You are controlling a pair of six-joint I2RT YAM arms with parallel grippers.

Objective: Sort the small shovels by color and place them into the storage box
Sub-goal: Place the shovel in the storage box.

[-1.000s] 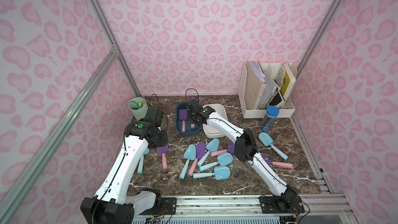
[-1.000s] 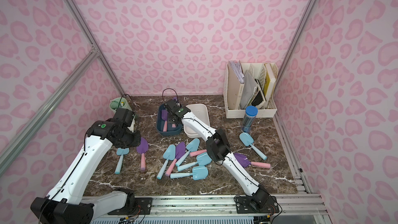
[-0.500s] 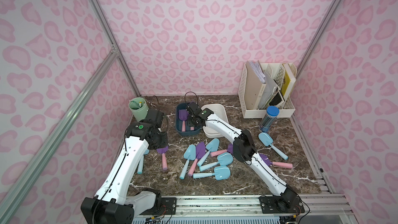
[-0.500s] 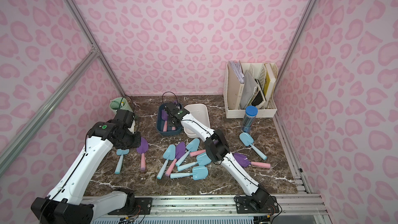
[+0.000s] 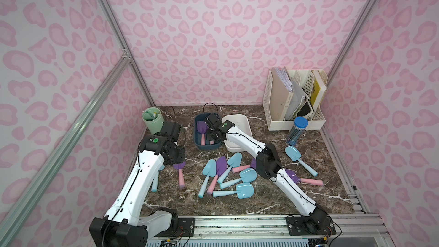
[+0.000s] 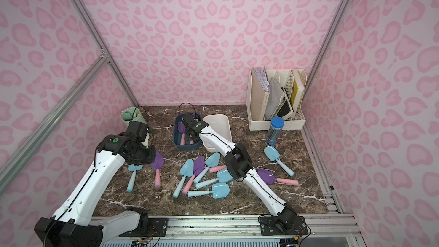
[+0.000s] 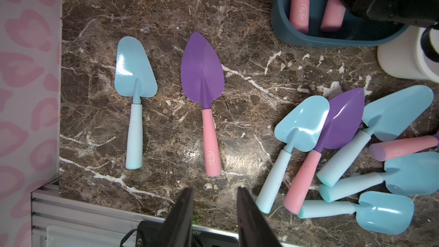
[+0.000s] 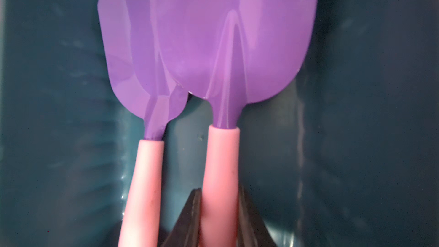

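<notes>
Deep inside blue box, right end effector pinching purple shovel; left end effector spread.

Both top views looked steeply down from high at the front over the whole brown marble tabletop, the left wrist camera faced down on it from above loose plastic toy shovels, and the right wrist camera peered close into the dark blue plastic bin, whose corner the left wrist view shared.
</notes>
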